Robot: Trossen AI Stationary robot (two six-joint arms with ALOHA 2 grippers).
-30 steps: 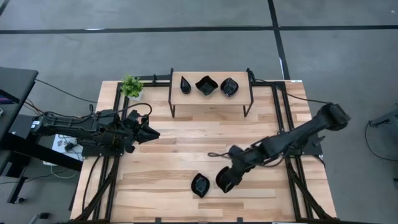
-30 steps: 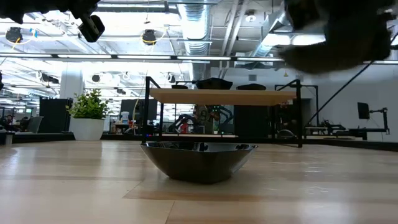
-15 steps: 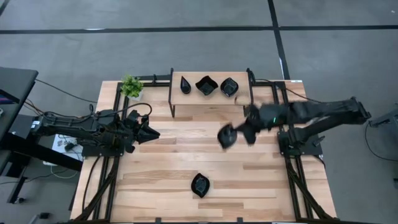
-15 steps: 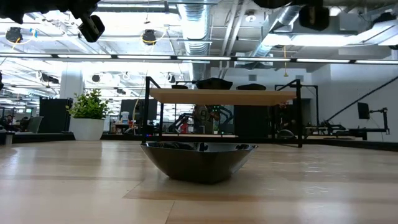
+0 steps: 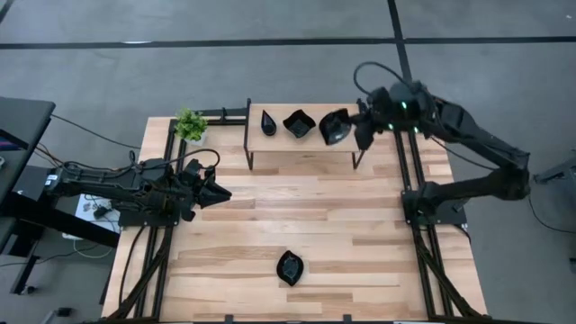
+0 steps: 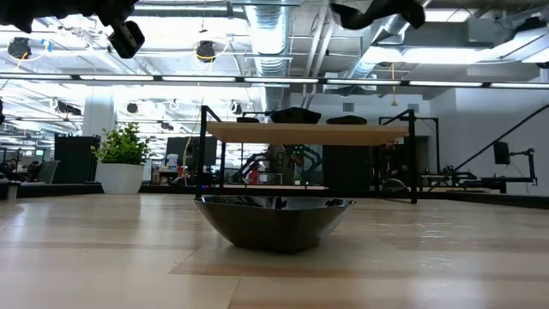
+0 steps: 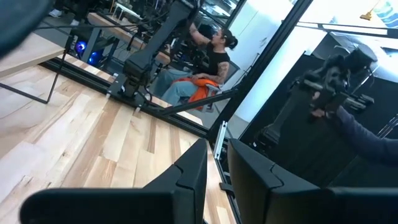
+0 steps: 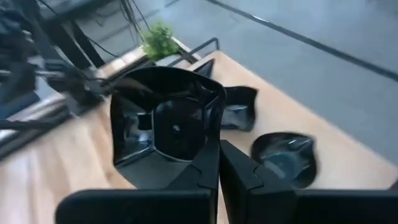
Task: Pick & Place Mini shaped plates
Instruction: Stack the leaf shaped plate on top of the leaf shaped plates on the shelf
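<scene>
My right gripper (image 5: 354, 127) hangs high over the right end of the small wooden shelf (image 5: 306, 141), shut on a glossy black, roughly square mini plate (image 8: 165, 118). On the shelf lie a teardrop plate (image 5: 268, 121), a wavy-edged square plate (image 5: 298, 123) and, partly hidden under the held one, an oval plate (image 8: 286, 158). Another black plate (image 5: 290, 267) rests on its underside on the table near the front edge. My left gripper (image 5: 219, 193) waits level at the table's left, open by a narrow gap with nothing in it. My right gripper pinches the plate's rim (image 8: 208, 155) between its two fingers. The plate stands out beyond the fingertips with its hollow side turned back toward the wrist. It is lifted clear, above the shelf's right end, and the fingers slant downward toward the table's left.
A small green plant (image 5: 190, 124) stands at the table's far left corner beside the shelf. Black frame rails (image 5: 409, 171) run along both side edges. Bare wood lies between the shelf and the plate near the front.
My right gripper has risen from low over the table's front, beside the plate lying there, and swung toward the far edge to a place over the shelf's right end. It turned as it went and stayed shut on the plate, which travelled clear of the table.
</scene>
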